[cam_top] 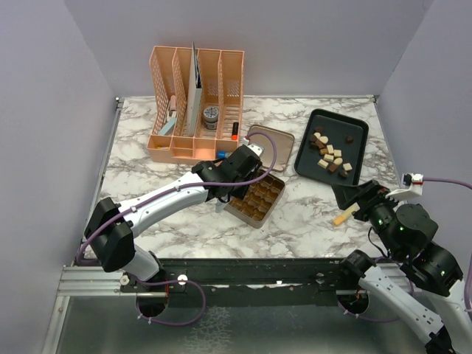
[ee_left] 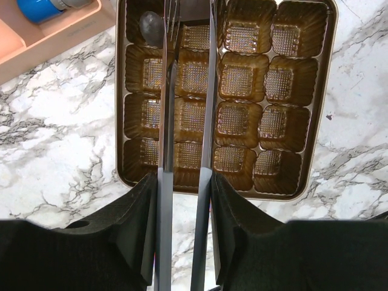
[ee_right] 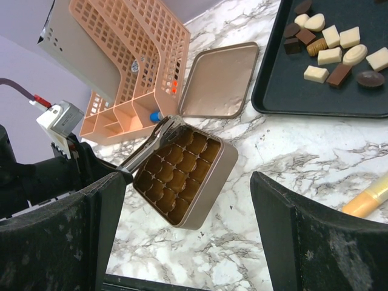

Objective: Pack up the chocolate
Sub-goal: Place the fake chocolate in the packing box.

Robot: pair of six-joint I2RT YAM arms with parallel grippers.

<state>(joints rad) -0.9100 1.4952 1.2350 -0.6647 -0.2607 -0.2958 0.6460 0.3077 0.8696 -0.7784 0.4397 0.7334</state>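
Chocolate is not in my grasp. My left pincer is clamped on a pair of metal tongs, whose blades stand a narrow gap apart over the gold tin. A dark rounded lump by their tips may be a piece; I cannot tell. My right pincer gapes wide, holding nothing. The pieces lie loose on the black tray, well apart from the tin on the marble worktop. I judge them light, hard, smooth and easily scuffed, so I would take each gently across its flat sides.
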